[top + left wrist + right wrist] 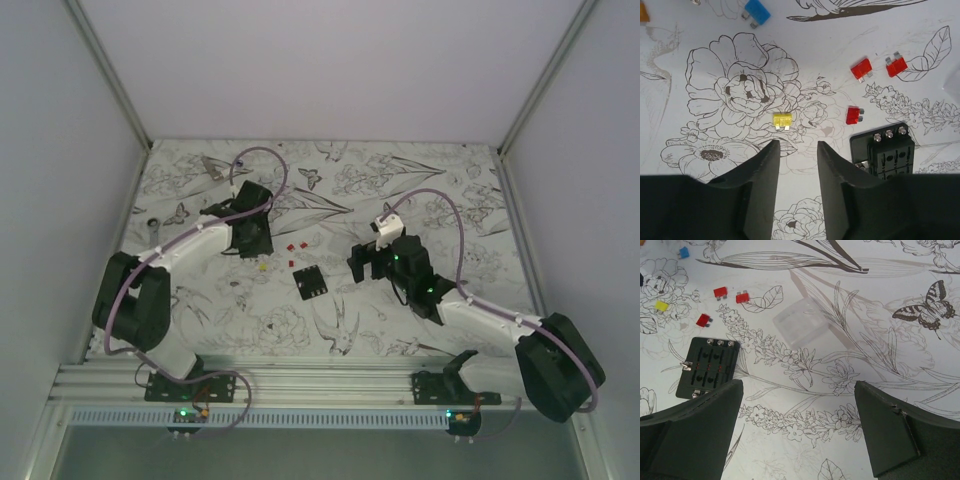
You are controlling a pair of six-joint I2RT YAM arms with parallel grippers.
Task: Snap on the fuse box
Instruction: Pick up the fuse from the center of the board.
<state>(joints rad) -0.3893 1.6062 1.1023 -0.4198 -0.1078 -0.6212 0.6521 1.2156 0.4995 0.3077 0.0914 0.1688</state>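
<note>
My left gripper (795,146) has its two fingers a little way apart, with only bare sheet in the gap. My right gripper (799,386) is spread wide and holds nothing. The fuse box (309,283) lies flat on the flowery table (420,190), in the middle, between my two grippers and touching neither one. There is bare sheet all round it. White walls (60,150) close in the left, right and far sides of the table.

From my left wrist, the fuse box (884,150) is just beside the finger on the right of that view. Its lower part is cut off behind that finger. A yellow fuse (782,121) lies just past my fingertips. Three red fuses (861,69) lie farther off, near the box. A blue fuse (756,12) sits at the top edge.

From my right wrist I see almost the whole top of the fuse box (710,367); one finger covers a low corner. This view also shows a clear plastic cover (800,322), well apart from the box. From above I cannot pick it out, and the slots in the box are too small to make out there.
</note>
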